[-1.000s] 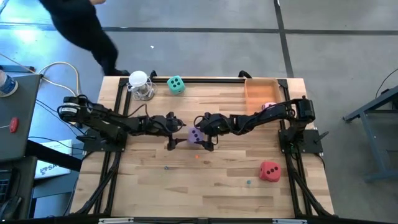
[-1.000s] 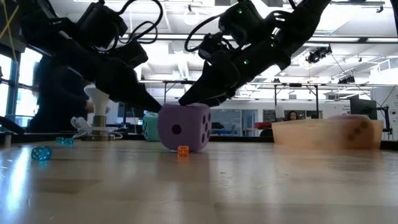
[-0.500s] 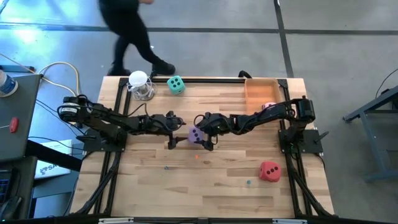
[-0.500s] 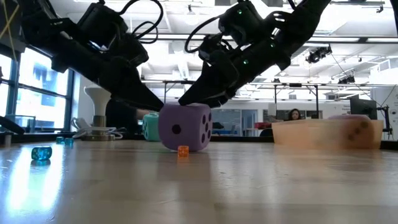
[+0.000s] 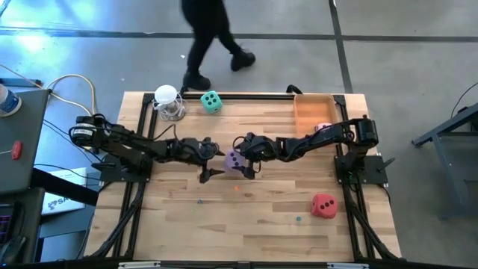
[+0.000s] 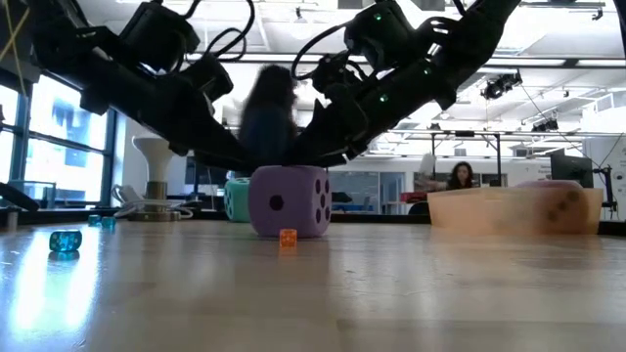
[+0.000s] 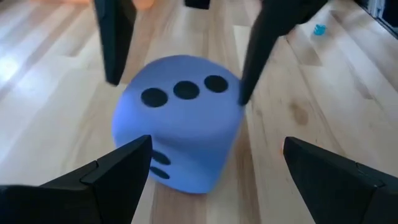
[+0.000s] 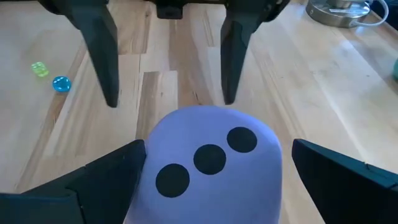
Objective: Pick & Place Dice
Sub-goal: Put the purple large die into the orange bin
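Observation:
The purple die (image 5: pixel 234 160) rests on one face at the middle of the table, three pips up (image 7: pixel 185 91). My left gripper (image 5: pixel 214 159) and my right gripper (image 5: pixel 243 158) face each other across it, both open and slanting down. My right gripper's fingers stand beside the die's sides at about its top edge (image 6: pixel 289 168). The mint green die (image 5: pixel 211 101) sits by the far edge. The red die (image 5: pixel 323 205) sits near the right front. The pink die (image 5: pixel 323 128) lies in the orange tray (image 5: pixel 312 104). My left gripper has one fingertip (image 7: pixel 144 144) in front of the purple die's near lower corner; I cannot tell whether it touches. My right gripper's fingers (image 7: pixel 252 74) stand close along the die's sides; I cannot tell whether they touch either.
A white round-topped object (image 5: pixel 168 101) stands at the far left, beside the mint die. Tiny coloured dice (image 5: pixel 199 200) (image 5: pixel 298 219) lie scattered on the wood, one orange die (image 6: pixel 288 238) just in front of the purple die. A person (image 5: pixel 209 37) walks beyond the far edge.
The person beyond the far edge has walked from the table's left toward its right. My right gripper and the purple die have kept their places; my left gripper has shifted a little.

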{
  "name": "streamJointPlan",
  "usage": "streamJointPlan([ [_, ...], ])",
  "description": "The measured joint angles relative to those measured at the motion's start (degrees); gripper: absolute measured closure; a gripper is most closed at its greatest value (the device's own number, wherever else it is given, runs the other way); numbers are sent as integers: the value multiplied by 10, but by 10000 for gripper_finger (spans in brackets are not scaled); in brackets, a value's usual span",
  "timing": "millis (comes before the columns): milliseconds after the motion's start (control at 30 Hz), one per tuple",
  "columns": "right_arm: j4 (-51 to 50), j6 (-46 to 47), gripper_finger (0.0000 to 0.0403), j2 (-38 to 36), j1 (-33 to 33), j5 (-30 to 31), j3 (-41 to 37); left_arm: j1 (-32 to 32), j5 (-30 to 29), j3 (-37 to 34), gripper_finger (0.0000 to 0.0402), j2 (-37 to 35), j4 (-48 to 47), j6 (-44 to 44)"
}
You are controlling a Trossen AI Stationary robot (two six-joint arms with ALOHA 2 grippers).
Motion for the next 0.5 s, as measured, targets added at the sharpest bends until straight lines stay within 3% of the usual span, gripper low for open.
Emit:
streamJointPlan([
  [233, 0, -1, 5, 0, 0, -9, 0, -20, -95, 0, 49, 19, 34, 22],
  [500, 0, 13, 5, 0, 0, -21, 0, -19, -110, 0, 49, 101, 100, 26],
])
